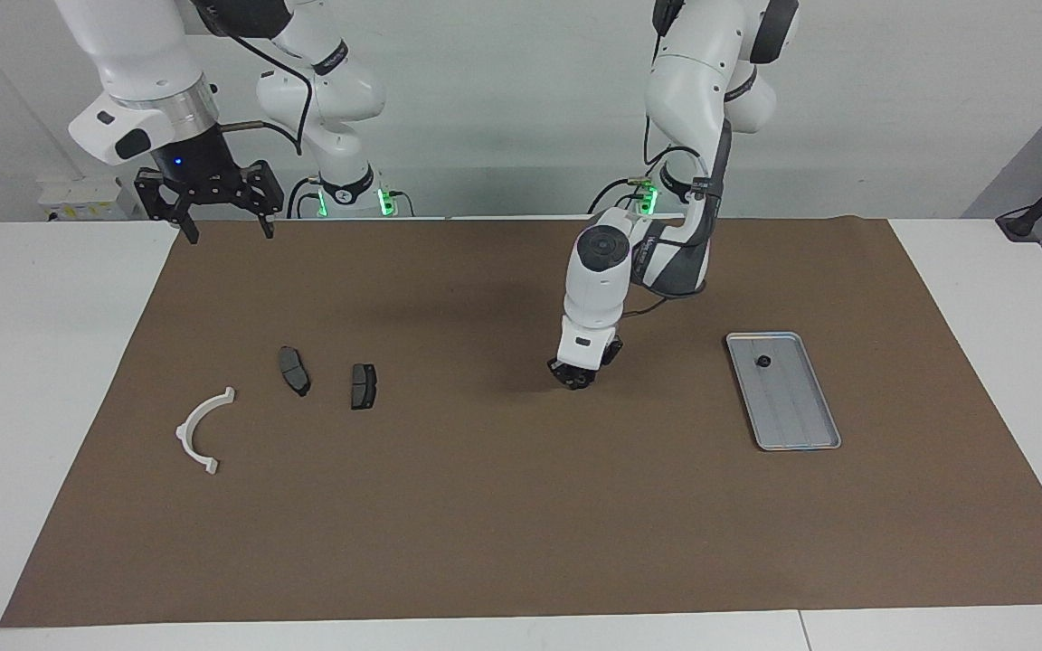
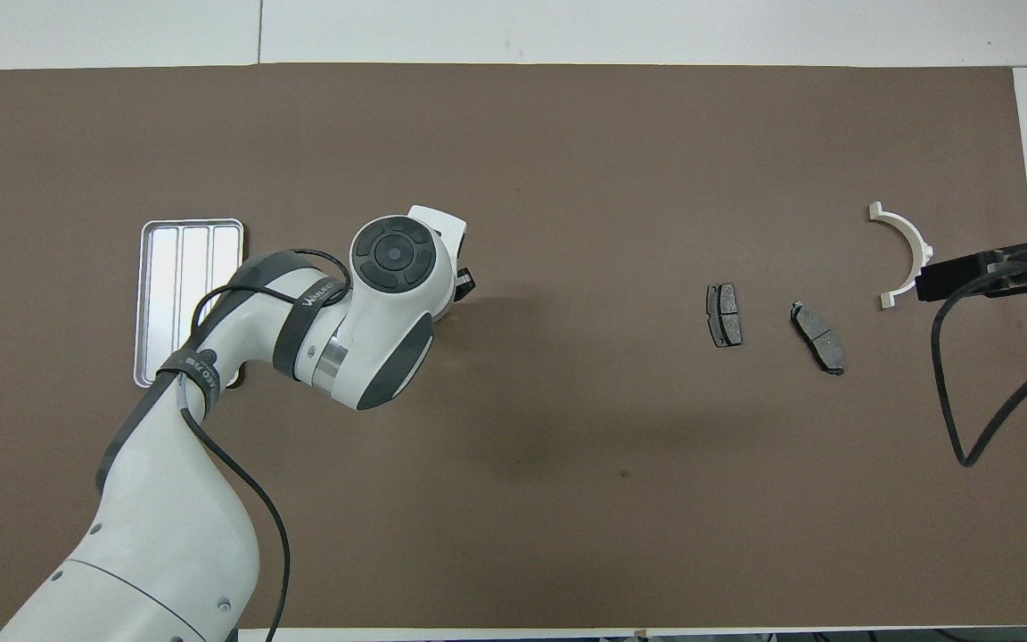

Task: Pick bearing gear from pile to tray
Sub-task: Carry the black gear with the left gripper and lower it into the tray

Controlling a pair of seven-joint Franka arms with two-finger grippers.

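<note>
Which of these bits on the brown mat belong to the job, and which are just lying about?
Part of the job:
- metal tray
- small black round piece already in the tray
- left gripper, low over the mat beside the tray, apparently closed on another small black piece

Just lying about:
- two dark brake pads
- white curved bracket
- right gripper, waiting, jaws open
</note>
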